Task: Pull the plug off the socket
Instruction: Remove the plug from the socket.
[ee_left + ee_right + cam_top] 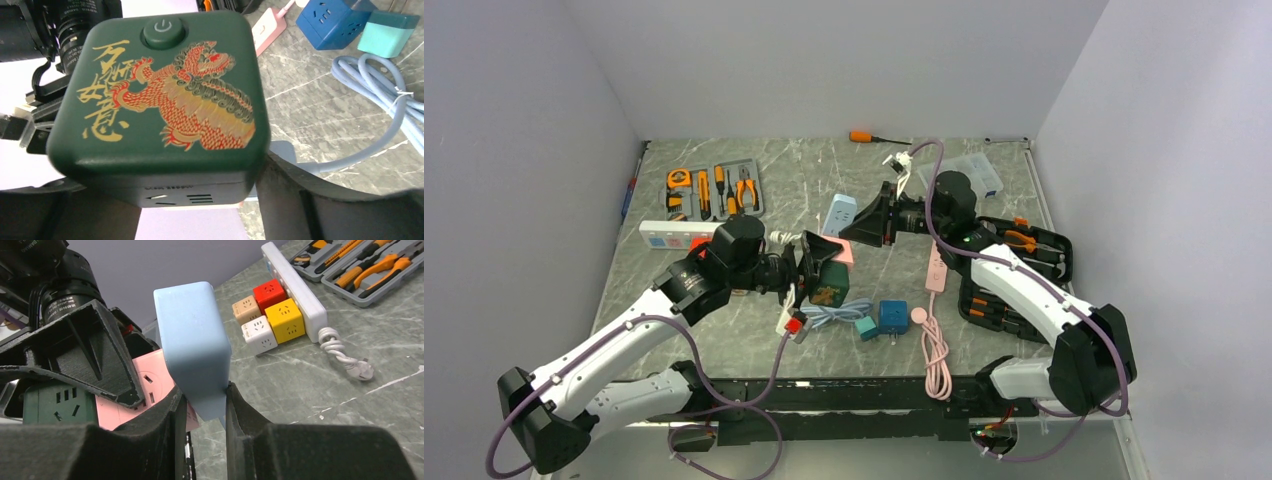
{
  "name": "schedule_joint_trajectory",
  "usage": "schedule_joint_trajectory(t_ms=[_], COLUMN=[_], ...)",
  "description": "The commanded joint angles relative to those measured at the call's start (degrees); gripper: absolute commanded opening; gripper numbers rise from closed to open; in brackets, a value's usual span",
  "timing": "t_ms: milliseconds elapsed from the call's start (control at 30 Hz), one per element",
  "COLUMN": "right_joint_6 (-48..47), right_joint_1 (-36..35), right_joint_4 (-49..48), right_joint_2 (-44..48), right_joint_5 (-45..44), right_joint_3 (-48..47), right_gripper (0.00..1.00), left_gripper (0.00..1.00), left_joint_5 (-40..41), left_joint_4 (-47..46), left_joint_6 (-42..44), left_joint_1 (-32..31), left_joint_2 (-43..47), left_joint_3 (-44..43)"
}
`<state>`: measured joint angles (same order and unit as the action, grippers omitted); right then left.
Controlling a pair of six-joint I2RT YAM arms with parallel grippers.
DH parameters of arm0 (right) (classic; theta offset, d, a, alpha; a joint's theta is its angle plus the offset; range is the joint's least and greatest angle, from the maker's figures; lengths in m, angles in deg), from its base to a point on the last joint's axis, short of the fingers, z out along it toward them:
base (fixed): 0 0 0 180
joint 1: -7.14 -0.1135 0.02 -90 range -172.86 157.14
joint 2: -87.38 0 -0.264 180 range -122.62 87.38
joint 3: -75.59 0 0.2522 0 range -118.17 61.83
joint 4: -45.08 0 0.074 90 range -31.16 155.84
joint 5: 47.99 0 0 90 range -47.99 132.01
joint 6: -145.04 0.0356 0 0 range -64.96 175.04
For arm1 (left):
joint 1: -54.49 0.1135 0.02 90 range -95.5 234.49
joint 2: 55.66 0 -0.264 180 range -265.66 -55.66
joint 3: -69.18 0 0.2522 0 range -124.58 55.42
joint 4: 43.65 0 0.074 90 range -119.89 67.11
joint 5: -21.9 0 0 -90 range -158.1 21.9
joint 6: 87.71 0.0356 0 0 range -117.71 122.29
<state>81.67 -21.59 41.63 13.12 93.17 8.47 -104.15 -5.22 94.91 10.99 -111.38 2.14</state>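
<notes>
My left gripper (816, 265) is shut on a dark green socket cube (830, 282) with a gold and red dragon print (165, 95), which fills the left wrist view. A pink socket cube (845, 251) sits against the green cube's far side (152, 382). My right gripper (864, 226) is shut on a light blue plug block (192, 352), held right beside the pink cube (839, 212). The contact between the blue block and the pink cube is hidden by my right fingers (155, 435). Both grippers meet mid-table, above the surface.
A grey tool tray (712, 190) and a white power strip (679, 233) with coloured cubes (272, 315) lie at the far left. A blue cube (893, 316), teal cube (865, 328), light blue cable (829, 315) and pink power strip (936, 268) lie nearby. A black tool case (1024, 262) is at right.
</notes>
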Motion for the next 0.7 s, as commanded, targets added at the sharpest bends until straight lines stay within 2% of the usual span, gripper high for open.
schedule_joint_trajectory(t_ms=[0, 167, 233, 300, 333, 367, 400, 467, 567, 667], right_joint_6=[3.1, 2.5, 2.7, 3.0, 3.4, 4.1, 5.0, 7.9, 13.3, 17.1], right_joint_1=[-1.5, -2.9, -3.2, -3.4, -3.4, -3.4, -3.5, -3.4, -3.4, -3.6], right_joint_4=[-7.1, -6.4, -7.0, -7.2, -7.9, -9.1, -10.5, -14.4, -22.9, -29.8], right_joint_2=[0.4, -0.6, -0.8, -0.8, -0.8, -0.8, -0.9, -1.6, -3.2, -4.9], right_joint_5=[3.7, 3.4, 3.6, 3.2, 3.3, 3.4, 3.5, 3.8, 4.7, 5.4], right_joint_3=[-4.7, -5.2, -5.2, -5.0, -4.6, -4.1, -3.6, -2.6, -1.0, 0.0], right_gripper=[0.00, 0.00, 0.00, 0.00, 0.07, 0.18, 0.28, 0.48, 0.66, 0.70], left_gripper=[0.73, 0.61, 0.51, 0.35, 0.24, 0.08, 0.00, 0.00, 0.00, 0.00], left_joint_5=[0.5, 1.9, 2.4, 2.7, 2.9, 3.0, 3.0, 2.5, 2.0, 2.3], left_joint_4=[-0.6, -1.6, -1.8, -2.7, -3.4, -4.5, -6.2, -8.2, -8.6, -9.3], left_joint_6=[0.9, 0.9, 0.6, 0.1, -0.3, -0.5, -1.4, -2.8, -3.5, -4.3], left_joint_1=[-1.1, -2.0, -2.3, -2.6, -2.7, -2.8, -3.0, -2.9, -3.2, -3.4], left_joint_2=[-0.5, -1.2, -1.2, -0.9, -0.6, -0.1, 0.4, 1.5, 2.2, 2.8], left_joint_3=[-2.2, -2.3, -2.3, -2.1, -1.9, -1.5, -1.0, -0.5, -0.8, -0.8])
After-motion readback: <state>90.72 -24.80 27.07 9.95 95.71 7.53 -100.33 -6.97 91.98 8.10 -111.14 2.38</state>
